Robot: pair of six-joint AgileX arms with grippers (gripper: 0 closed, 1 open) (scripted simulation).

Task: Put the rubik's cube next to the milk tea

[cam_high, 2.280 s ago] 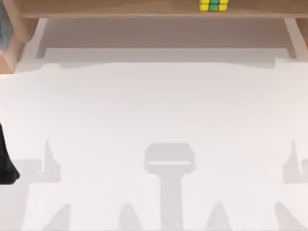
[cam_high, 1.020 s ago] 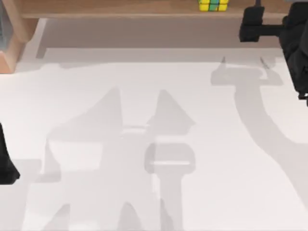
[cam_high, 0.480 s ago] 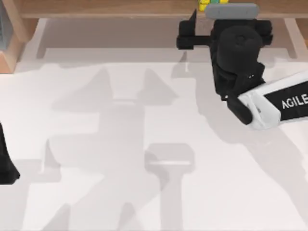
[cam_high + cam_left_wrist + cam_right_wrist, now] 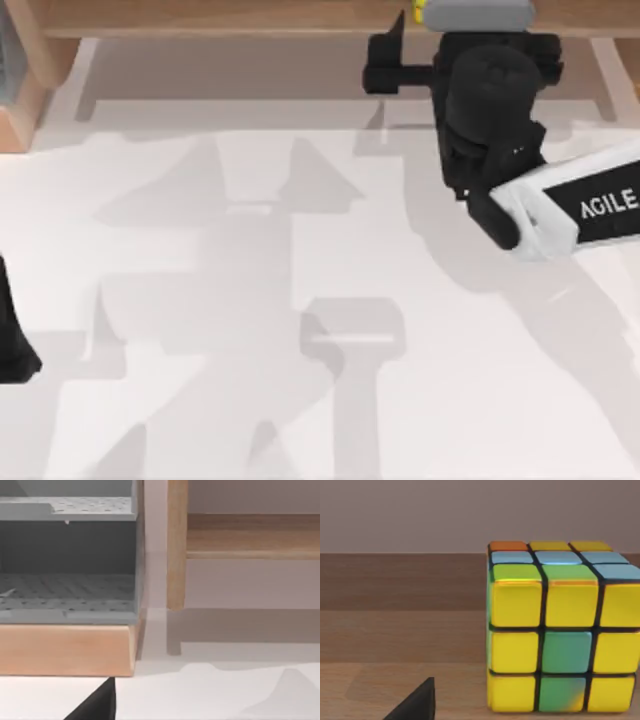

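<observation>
A white table fills most of the top view, crossed by grey shadows of the arms. Along its far edge runs a wooden shelf, raised on wooden legs, with a shaded gap below it. At the far left a wooden block carries a grey perforated rack, seen from the left wrist, beside one upright leg; a plain pale wall stands behind.

The cube sits on the shelf board, toward the right of the table. Its near face is mostly yellow with green squares in the middle column, and its top shows blue, yellow and one orange square. In the top view only a yellow sliver of it peeks out.

The right gripper reaches toward the shelf, level with the cube and still in front of it; I cannot tell whether its claw is spread or pressed. The left arm is parked at the table's left edge.
</observation>
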